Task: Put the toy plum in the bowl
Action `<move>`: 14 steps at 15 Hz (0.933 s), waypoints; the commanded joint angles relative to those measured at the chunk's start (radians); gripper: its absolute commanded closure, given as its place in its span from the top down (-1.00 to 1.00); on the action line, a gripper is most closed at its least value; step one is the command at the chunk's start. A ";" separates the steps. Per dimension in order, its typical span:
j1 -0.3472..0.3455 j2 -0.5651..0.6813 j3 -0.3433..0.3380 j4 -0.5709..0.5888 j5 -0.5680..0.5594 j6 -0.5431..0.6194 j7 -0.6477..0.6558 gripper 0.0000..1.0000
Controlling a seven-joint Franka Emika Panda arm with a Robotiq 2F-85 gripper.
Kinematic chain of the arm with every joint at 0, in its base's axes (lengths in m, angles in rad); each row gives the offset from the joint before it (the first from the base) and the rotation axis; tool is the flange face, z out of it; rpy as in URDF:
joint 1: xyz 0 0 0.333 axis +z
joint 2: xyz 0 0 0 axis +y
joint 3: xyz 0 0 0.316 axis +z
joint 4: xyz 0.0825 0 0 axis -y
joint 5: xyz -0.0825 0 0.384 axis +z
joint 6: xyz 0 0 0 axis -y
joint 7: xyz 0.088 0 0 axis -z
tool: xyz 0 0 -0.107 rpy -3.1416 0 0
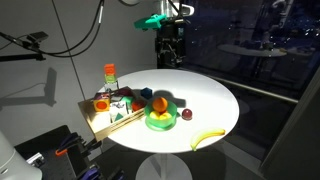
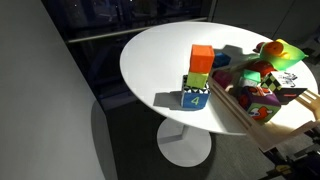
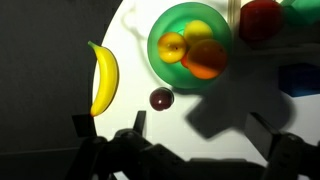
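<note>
Wrist view shows the toy plum (image 3: 160, 98) just outside the bowl (image 3: 156, 50); an exterior view catches the plum too; the gripper (image 3: 170, 130) is released, empty.

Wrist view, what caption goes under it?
Toy plum waits on the white table, just outside the green bowl of fruit, with a banana nearby.

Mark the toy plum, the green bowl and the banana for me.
toy plum (image 3: 161, 98): wrist view, middle of its dark red body.
bowl (image 3: 155, 45): wrist view, green wall on its left side.
banana (image 3: 103, 78): wrist view, middle of its yellow curve.
</note>
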 commanded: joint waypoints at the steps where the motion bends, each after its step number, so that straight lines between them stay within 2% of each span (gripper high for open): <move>1: -0.016 0.090 -0.005 0.101 0.036 -0.069 0.006 1.00; 6: -0.033 0.183 -0.012 0.167 0.050 -0.101 0.037 1.00; 14: -0.050 0.310 -0.025 0.210 0.045 -0.042 0.101 1.00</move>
